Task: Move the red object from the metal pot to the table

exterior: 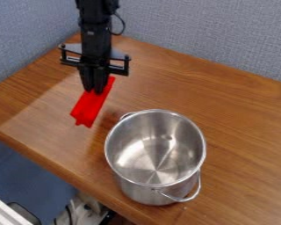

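Note:
The red object [89,106], a bright red bar, hangs tilted from my gripper [97,86], which is shut on its upper end. Its lower end sits close over the wooden table [213,88], left of the metal pot [146,188]. Whether that end touches the wood I cannot tell. The shiny steel pot stands upright near the table's front edge. Its inside is bare and its small loop handle points toward the camera. My gripper points straight down, a short way up and left of the pot's rim.
The table's front-left edge [38,149] runs close below the red bar. A blue-grey wall [225,35] backs the table. Below the table edge, some dark and white items [84,211] lie on the floor.

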You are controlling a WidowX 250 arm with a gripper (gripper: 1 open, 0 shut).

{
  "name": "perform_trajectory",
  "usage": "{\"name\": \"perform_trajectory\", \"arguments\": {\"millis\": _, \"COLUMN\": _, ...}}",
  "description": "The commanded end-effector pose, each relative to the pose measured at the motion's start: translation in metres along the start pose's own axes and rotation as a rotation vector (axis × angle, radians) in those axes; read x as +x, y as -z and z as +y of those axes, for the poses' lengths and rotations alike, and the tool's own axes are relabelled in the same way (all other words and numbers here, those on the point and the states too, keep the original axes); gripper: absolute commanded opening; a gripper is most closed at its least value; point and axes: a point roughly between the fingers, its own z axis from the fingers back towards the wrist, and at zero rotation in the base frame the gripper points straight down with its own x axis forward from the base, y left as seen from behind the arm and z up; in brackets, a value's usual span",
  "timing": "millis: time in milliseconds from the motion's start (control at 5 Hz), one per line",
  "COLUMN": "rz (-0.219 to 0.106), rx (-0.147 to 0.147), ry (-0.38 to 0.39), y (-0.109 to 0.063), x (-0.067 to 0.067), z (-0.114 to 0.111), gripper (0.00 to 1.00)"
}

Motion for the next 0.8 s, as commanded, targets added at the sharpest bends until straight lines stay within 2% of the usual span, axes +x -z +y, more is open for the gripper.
{"name": "perform_trajectory", "arguments": {"millis": 0, "rz": -0.056, "rx": -0.007, "ry": -0.011, "y": -0.011, "x": 0.014, "z": 0.006, "gripper": 0.0}}
{"name": "perform_trajectory", "arguments": {"millis": 600, "rz": -0.096, "rx": -0.016, "ry": -0.011, "y": -0.025, "x": 0.019, "z": 0.009, "gripper": 0.0}}
